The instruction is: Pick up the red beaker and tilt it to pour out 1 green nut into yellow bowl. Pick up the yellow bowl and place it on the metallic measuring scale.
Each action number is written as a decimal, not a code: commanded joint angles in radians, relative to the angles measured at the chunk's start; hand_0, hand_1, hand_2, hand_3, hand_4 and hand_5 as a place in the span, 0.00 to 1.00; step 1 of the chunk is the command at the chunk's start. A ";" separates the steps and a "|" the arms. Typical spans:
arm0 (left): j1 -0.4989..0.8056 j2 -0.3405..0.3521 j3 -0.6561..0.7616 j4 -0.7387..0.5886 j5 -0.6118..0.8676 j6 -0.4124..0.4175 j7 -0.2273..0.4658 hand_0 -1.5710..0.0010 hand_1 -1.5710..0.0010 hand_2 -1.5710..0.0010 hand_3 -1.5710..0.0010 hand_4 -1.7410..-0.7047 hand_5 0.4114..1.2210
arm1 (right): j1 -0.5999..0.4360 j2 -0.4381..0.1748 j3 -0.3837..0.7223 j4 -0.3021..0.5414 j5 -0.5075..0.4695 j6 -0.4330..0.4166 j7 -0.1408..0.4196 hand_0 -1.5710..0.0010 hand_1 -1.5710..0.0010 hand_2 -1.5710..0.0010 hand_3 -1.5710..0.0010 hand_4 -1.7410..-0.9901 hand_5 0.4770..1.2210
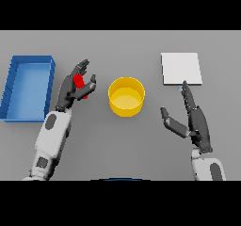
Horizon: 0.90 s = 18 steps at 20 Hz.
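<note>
Left hand (75, 87) open around red beaker (79, 82), left of yellow bowl (126, 96) mid-table. Right hand (193, 119) spread, holds nothing, below metallic measuring scale (181, 68) near far right edge. Risk: beaker short of bowl rim; early tilt drops nut onto table (141, 149).

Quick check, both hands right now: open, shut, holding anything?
Left hand: open around the red beaker, left of the yellow bowl.
Right hand: open, holding nothing, just below the scale.
</note>
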 commanded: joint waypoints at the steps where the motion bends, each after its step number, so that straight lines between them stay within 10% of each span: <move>1: -0.002 -0.008 0.007 0.015 -0.001 0.017 -0.024 0.76 0.74 0.71 0.67 0.32 0.57 | 0.010 -0.004 -0.002 -0.007 -0.002 0.001 -0.013 1.00 1.00 1.00 1.00 0.67 0.23; 7: -0.021 -0.006 -0.031 0.032 -0.077 0.090 -0.027 0.21 0.21 0.19 0.27 0.10 0.89 | 0.017 -0.002 0.006 -0.023 -0.006 0.010 -0.004 1.00 1.00 1.00 1.00 0.66 0.23; 10: -0.023 -0.017 -0.038 0.036 -0.082 0.098 -0.028 0.11 0.11 0.10 0.14 0.19 0.94 | 0.004 0.005 -0.002 0.002 -0.025 0.016 -0.010 1.00 1.00 1.00 1.00 0.65 0.22; 18: -0.025 0.003 -0.016 -0.125 0.046 -0.008 0.018 0.02 0.02 0.02 0.02 0.03 0.89 | 0.003 -0.001 0.003 0.005 0.008 0.000 -0.019 1.00 1.00 1.00 1.00 0.68 0.23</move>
